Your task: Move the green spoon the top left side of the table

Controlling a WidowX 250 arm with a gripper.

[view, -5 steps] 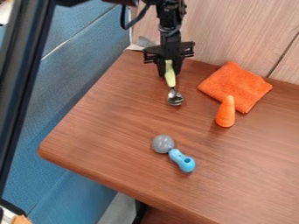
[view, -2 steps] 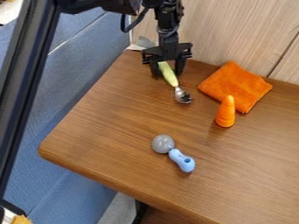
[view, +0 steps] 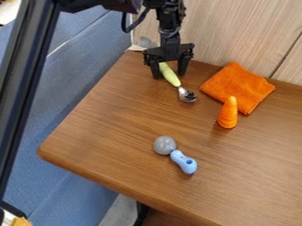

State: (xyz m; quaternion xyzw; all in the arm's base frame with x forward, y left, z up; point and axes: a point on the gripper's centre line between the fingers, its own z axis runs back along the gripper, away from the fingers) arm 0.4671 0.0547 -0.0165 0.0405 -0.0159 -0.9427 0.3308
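My gripper [view: 170,74] hangs low over the table's far left part, its two fingers spread apart and open. The spoon with the pale green handle [view: 169,74] lies between and in front of the fingers, its handle slanting down to the right. Its metal bowl [view: 187,95] points toward the middle of the table. The upper end of the handle is partly hidden at the gripper. The wooden table [view: 112,119] lies under them.
An orange cloth [view: 238,84] lies right of the spoon, with an orange carrot-shaped toy [view: 228,113] at its near edge. A grey ball [view: 164,145] and a blue toy piece [view: 184,162] lie nearer the front. A wood-panelled wall [view: 236,31] borders the table's back.
The gripper's fingers have opened and let go of the green handle. The spoon has turned, its bowl swinging to the right and slightly up in the view.
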